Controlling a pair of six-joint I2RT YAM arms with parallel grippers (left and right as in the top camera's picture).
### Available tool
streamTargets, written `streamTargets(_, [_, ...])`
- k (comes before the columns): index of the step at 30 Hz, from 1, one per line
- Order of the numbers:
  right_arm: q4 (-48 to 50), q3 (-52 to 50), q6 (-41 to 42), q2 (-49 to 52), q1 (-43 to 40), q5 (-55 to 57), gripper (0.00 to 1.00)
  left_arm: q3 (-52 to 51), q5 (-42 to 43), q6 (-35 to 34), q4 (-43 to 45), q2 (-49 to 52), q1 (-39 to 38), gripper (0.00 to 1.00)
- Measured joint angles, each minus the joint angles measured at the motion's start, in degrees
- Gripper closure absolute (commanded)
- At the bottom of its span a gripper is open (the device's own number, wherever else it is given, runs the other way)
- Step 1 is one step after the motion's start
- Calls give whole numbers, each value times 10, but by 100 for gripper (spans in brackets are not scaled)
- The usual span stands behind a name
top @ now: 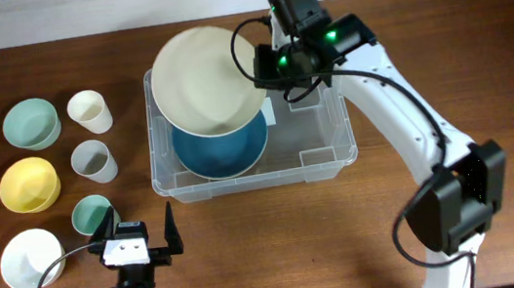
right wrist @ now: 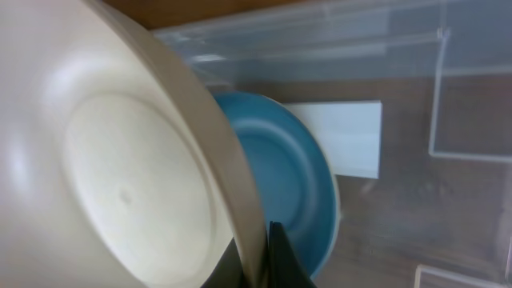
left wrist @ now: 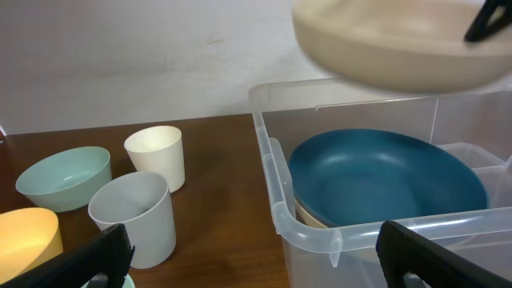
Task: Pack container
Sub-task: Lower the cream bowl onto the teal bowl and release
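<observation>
Mint bowl (top: 31, 123), yellow bowl (top: 28, 185), white bowl (top: 31, 260), cream cup (top: 90, 111), grey cup (top: 94, 161), teal cup (top: 92, 213).

overhead straight down, wrist views close, both sharing the container (top: 321, 148)

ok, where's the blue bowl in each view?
Overhead: blue bowl mid-frame, in the container's left half, partly under the cream bowl.
Left wrist: blue bowl right of centre, inside the container.
Right wrist: blue bowl centre, behind the cream bowl's rim.
Shared landmark: the cream bowl above it.
</observation>
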Motion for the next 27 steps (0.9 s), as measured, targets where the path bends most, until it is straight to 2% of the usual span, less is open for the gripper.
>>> streamTargets(23, [-20,-13,13,113,0,-27,95,0,0,0,0,0,0,1])
streamTargets(25, [-20,-13,13,115,0,-32,91,0,0,0,0,0,0,1])
streamTargets(27, [-20,-13,14,116,0,-37,83,0,0,0,0,0,0,0])
